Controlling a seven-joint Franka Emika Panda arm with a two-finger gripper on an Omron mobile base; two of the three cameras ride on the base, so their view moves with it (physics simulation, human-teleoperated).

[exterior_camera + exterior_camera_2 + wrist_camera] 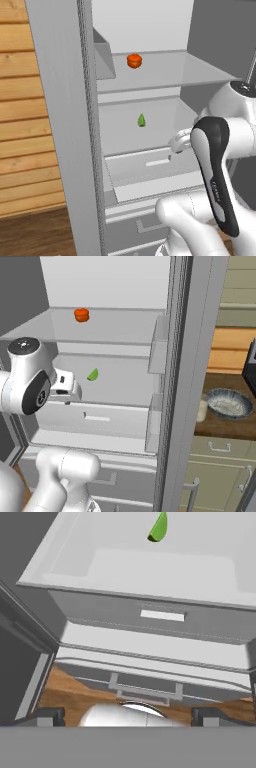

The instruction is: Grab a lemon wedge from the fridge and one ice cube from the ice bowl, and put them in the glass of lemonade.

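The fridge [60,100] stands open. On its middle shelf lies the lemon wedge [142,120], small and bright green, also seen as the lemon wedge [93,374] and at the top of the hand view as the lemon wedge [159,528]. My gripper [176,145] hangs in front of that shelf, to the right of the wedge and lower, pointing down at the drawer front. In the hand view the gripper [129,716] is open, its fingertips [50,714] far apart with nothing between them. The ice bowl [229,403] and the glass of lemonade [201,411] sit on the counter right of the fridge door [185,356].
A round orange-red item [134,60] rests on the upper shelf. Below the wedge's shelf is a white drawer with a slot handle [162,615]. Door bins [159,351] line the open right door. Wooden wall panels [25,125] flank the left side.
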